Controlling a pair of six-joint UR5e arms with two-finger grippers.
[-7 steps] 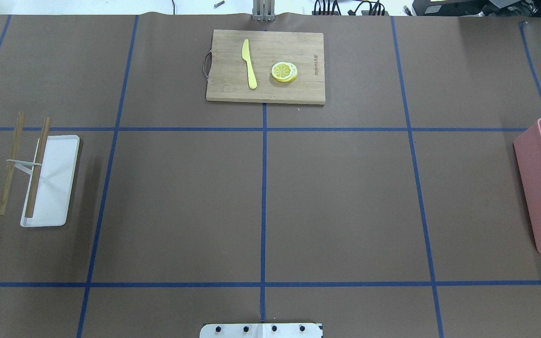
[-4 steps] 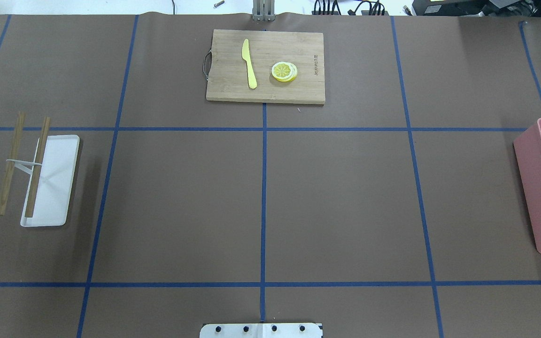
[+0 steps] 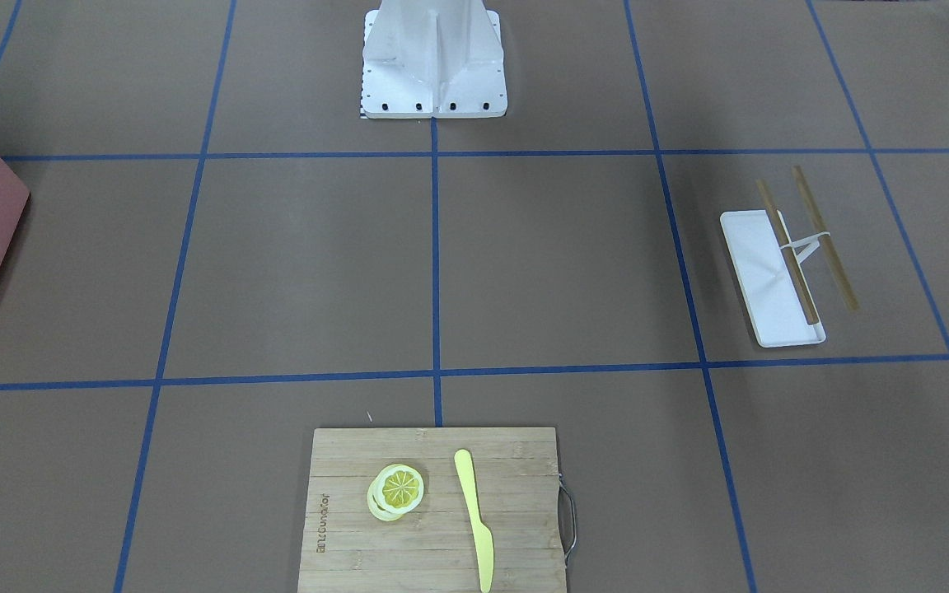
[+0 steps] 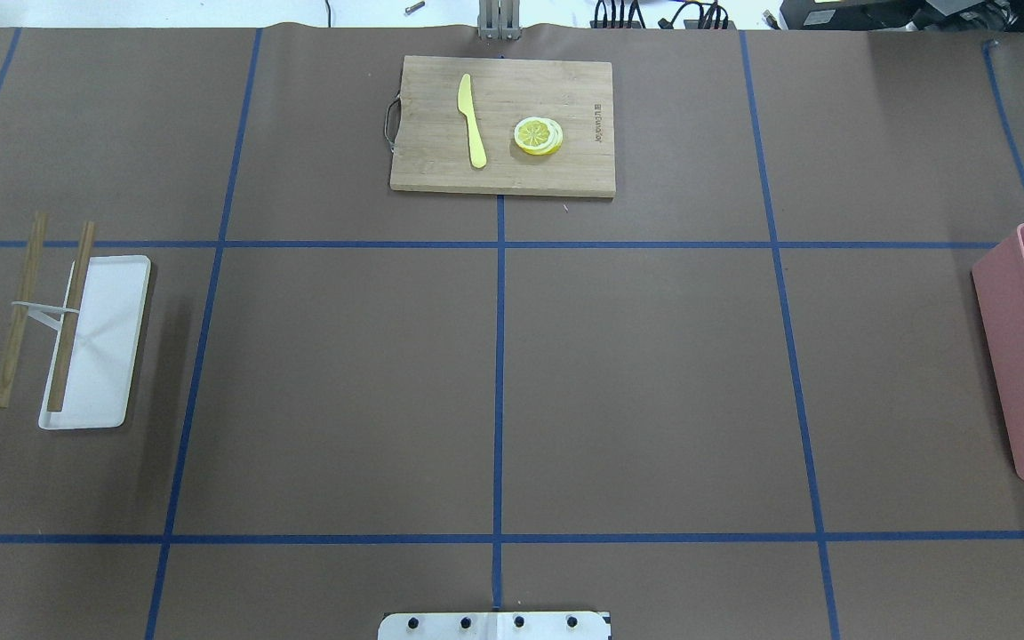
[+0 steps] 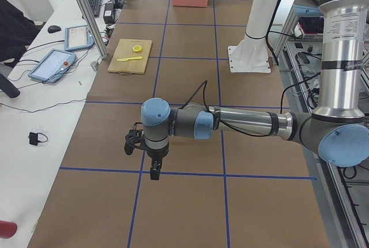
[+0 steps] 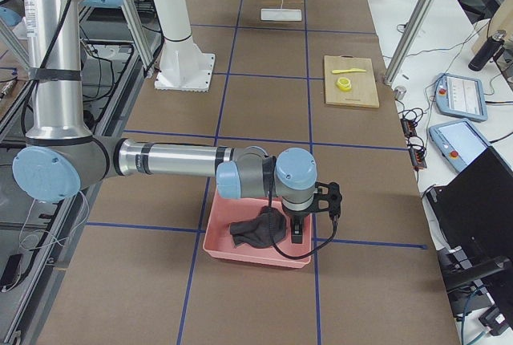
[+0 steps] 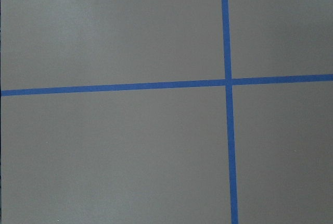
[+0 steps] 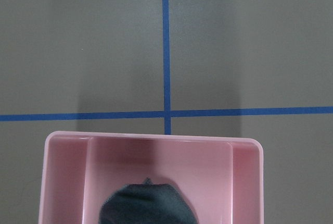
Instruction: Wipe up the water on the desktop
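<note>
1. The desktop [image 4: 654, 373] is the wide brown sheet under both my arms, crossed by blue tape [image 4: 499, 391] in a grid.
2. My left pincer [image 5: 154, 173] hangs pointing down over the desktop's left end, above a tape line and near a crossing. It shows only in the side view, so I cannot tell whether it is released or clenched. My left wrist camera sees only brown sheet and a tape crossing.
3. My right pincer [image 6: 296, 234] hangs over the pink bin [image 6: 240, 253] at the desktop's right end. A dark cloth [image 6: 255, 229] lies crumpled in the bin, just beside the pincer. I cannot tell whether they touch, but the jaws stand open.
4. At the far middle lies a board [image 4: 565, 169]. On it are a yellow knife [image 4: 473, 120] and, to its right, a lemon slice [image 4: 538, 136], the two apart.
5. On the left sits a white tray [image 4: 108, 373]. Two wooden sticks [image 4: 72, 316] are held up off the desktop by a white bracket at the tray's left side.
</note>
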